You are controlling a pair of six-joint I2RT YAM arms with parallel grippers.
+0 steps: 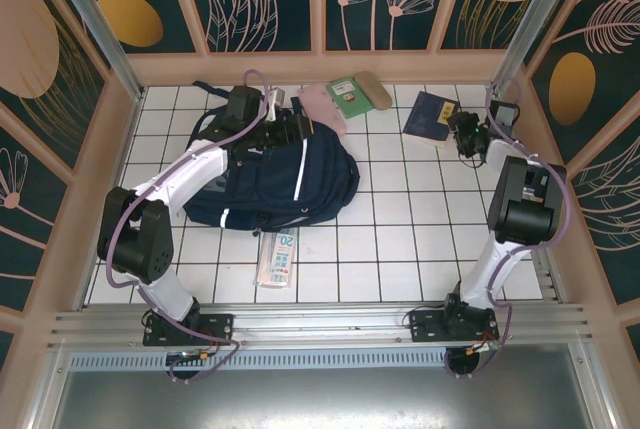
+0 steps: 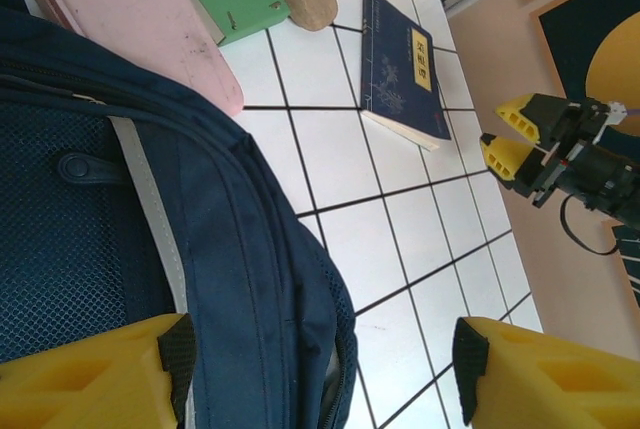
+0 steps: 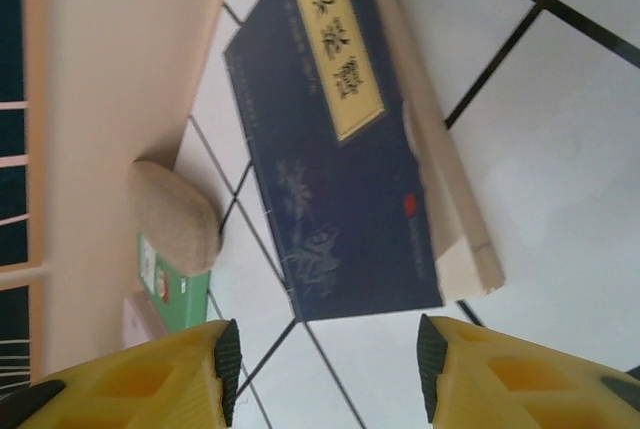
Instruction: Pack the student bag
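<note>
One large navy fabric backpack [image 1: 290, 174], probably barely packed; dark blue softcover book [image 1: 430, 117], flat green book [image 1: 350, 97] outside, far side; left gripper [image 2: 322, 354], right gripper [image 3: 329, 359] spread, empty.

student bag [image 1: 300, 174] left on the table [image 1: 400, 249], book [image 1: 428, 117] far right behind, notebook [image 1: 349, 97] behind bag, card [image 1: 277, 257] before it

Top camera looks down from behind; close wrist cameras seemingly share the blue book [image 2: 400, 59].
</note>
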